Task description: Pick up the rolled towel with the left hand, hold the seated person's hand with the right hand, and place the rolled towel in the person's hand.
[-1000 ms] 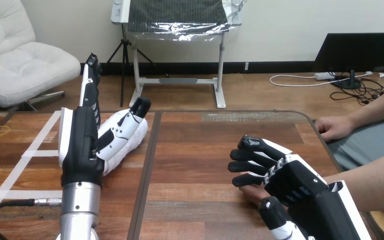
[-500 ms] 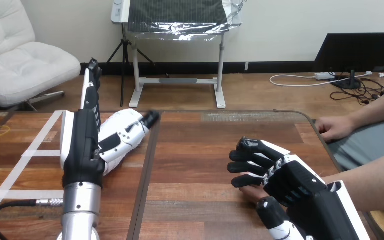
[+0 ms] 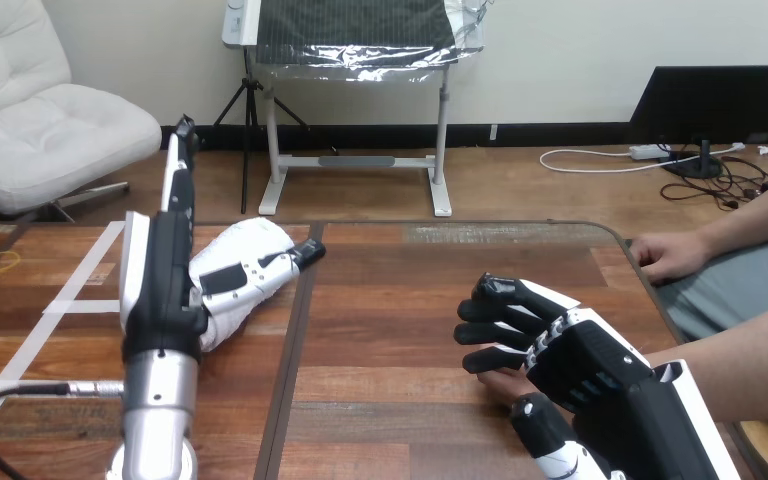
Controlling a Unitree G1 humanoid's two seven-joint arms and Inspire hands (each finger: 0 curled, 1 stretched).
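The white rolled towel [image 3: 248, 238] lies on the wooden table [image 3: 400, 290] at the left. My left hand [image 3: 158, 290] stands edge-on against the towel's left side, open, its fingers [image 3: 178, 165] straight and pointing away. Its thumb [image 3: 260, 268] reaches to the right across the top of the towel. At the lower right, my right hand [image 3: 590, 365] is held partly open above the person's hand [image 3: 505, 385], which lies on the table beneath it. My curled fingers partly hide it from view, and my thumb sits at their near side. Only the person's fingertips show.
The person's forearm [image 3: 750, 365] comes in from the right edge. The person's other hand [image 3: 665, 255] rests at the table's far right edge. White tape lines [image 3: 70, 290] mark the table's left part. A dark seam [image 3: 295, 340] runs down the table beside the towel.
My left thumb has swung down from upright and now lies to the right across the towel. My right hand and the person's hand have barely moved.
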